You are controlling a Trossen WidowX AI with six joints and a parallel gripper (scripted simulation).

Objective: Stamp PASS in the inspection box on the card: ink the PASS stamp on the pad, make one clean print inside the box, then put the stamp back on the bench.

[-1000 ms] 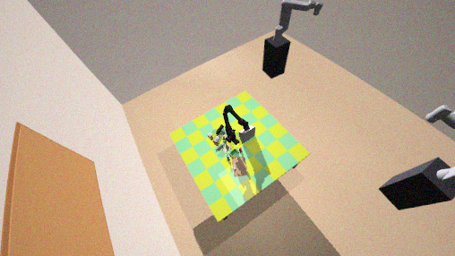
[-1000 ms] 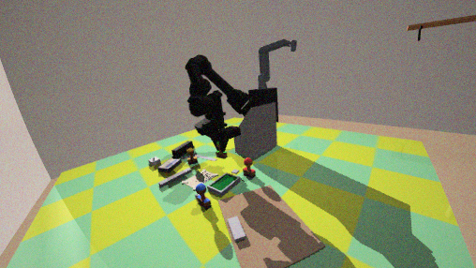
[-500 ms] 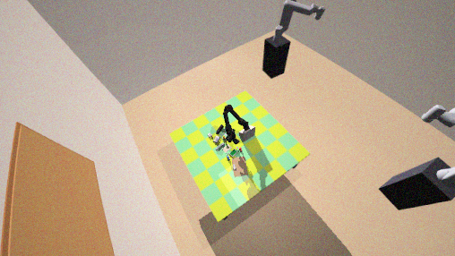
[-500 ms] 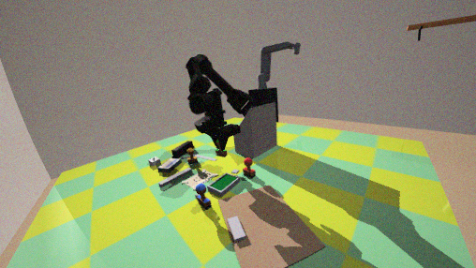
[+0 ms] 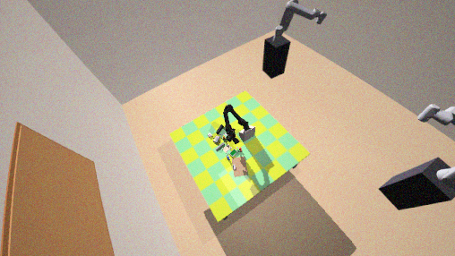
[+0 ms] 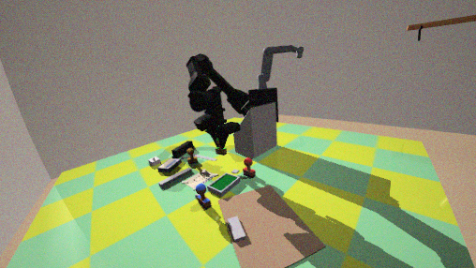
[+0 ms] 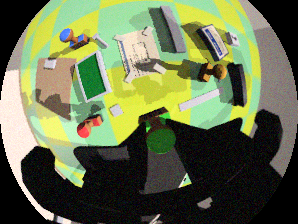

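My gripper [image 6: 220,141] [image 7: 155,123] is shut on a stamp with a green knob [image 7: 160,140]; its brown base [image 6: 220,151] hangs at or just above the table, behind the other things and in front of the grey pedestal [image 6: 257,126]. The green ink pad [image 6: 225,182] [image 7: 92,76] lies toward the front, with the white card [image 6: 200,178] [image 7: 136,50] right beside it. A red-knobbed stamp [image 6: 248,166] [image 7: 88,124], a blue-knobbed stamp [image 6: 201,194] [image 7: 72,36] and an orange-knobbed stamp [image 6: 191,155] [image 7: 212,72] stand around them.
A brown board [image 6: 276,230] [image 7: 53,86] lies at the front with a grey block on it. A long grey bar [image 6: 174,178] [image 7: 168,30], a grey tray [image 6: 169,164] and a black block [image 6: 182,149] lie left of the card. The table is checkered [image 5: 278,148].
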